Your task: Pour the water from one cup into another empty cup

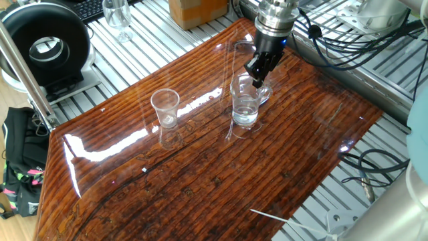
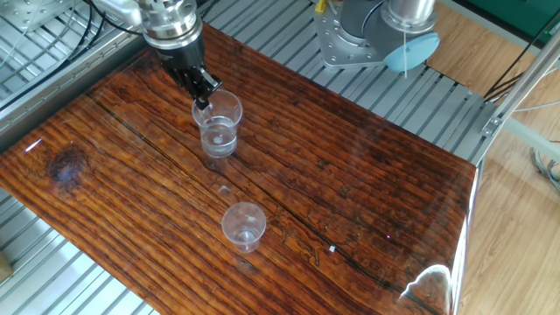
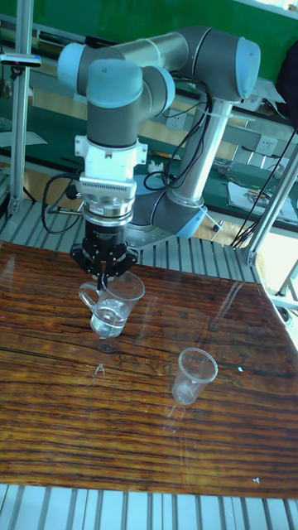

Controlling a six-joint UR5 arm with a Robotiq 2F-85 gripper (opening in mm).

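At the table's far side, your pincer (image 1: 256,82) is pinching the mug (image 1: 245,104) by its handle side, lifting it. Tilting early, you would risk water (image 2: 219,140) spilling short of the small cup (image 2: 243,225), standing well apart.

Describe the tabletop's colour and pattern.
The tabletop is glossy reddish-brown wood with dark wavy grain, clearest in the other fixed view.

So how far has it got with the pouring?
Done: the end effector has gripped the glass mug at its rim and handle side. In hand: the mug appears lifted just off the table, upright, water inside. Left: carrying it to the small plastic cup, which looks empty, and tipping.
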